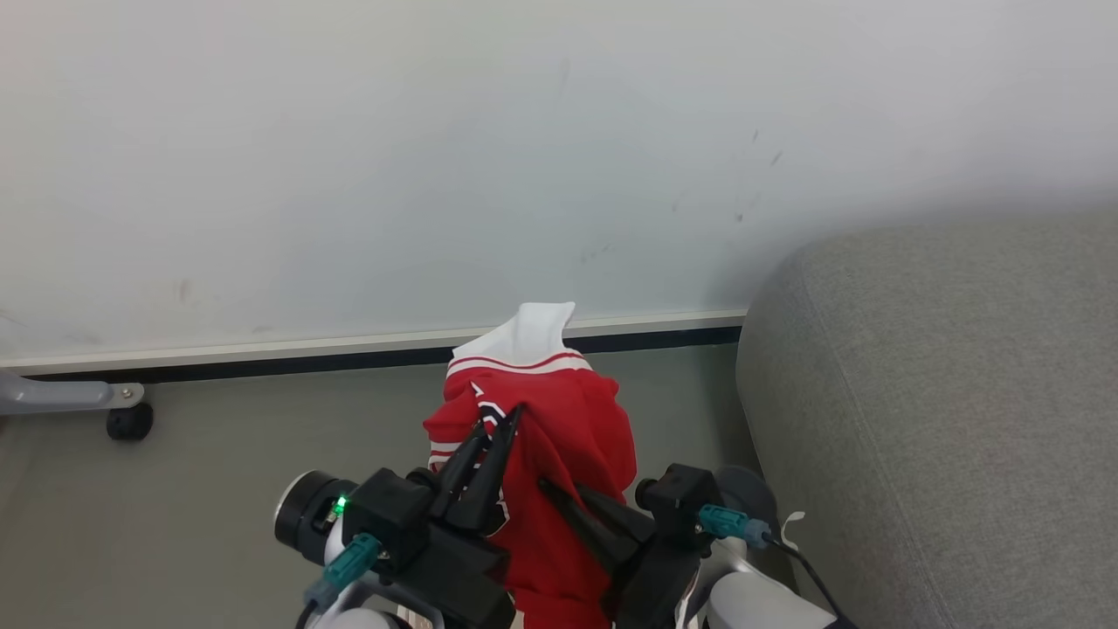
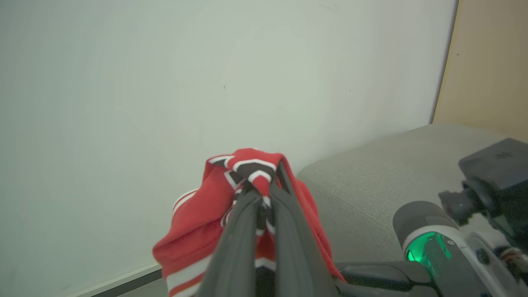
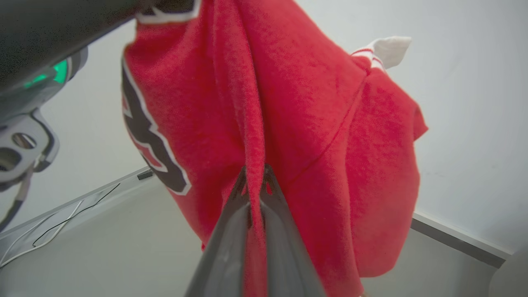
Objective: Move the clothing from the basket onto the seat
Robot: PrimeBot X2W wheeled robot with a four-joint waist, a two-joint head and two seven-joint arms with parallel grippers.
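- Pale, smooth wall (image 1: 437, 131) stands behind the seat (image 1: 943, 393). A white baseboard (image 1: 349, 348) with a dark strip under it meets the matte grey floor (image 1: 175, 507).
- The seat is large, covered in coarse grey woven fabric, with a rounded corner and a stitched seam along its edge.
- The clothing (image 1: 568, 419) is a soft red garment with a fuzzy surface, bunched in deep folds. It hangs in the air to the left of the seat, above the floor, and does not touch the seat.
- A white cuff (image 1: 541, 328) with red stripes sticks up at the top of the bundle.
- The left gripper (image 1: 496, 425) is closed on a fold with black letters outlined in white, on the side farther from the seat.
- The right gripper (image 1: 548, 486) pinches a thin red fold between its long, dark, tapered fingers, on the side nearer the seat.
- A black caster wheel (image 1: 129, 422) under a grey leg stands well to the left of the seat.
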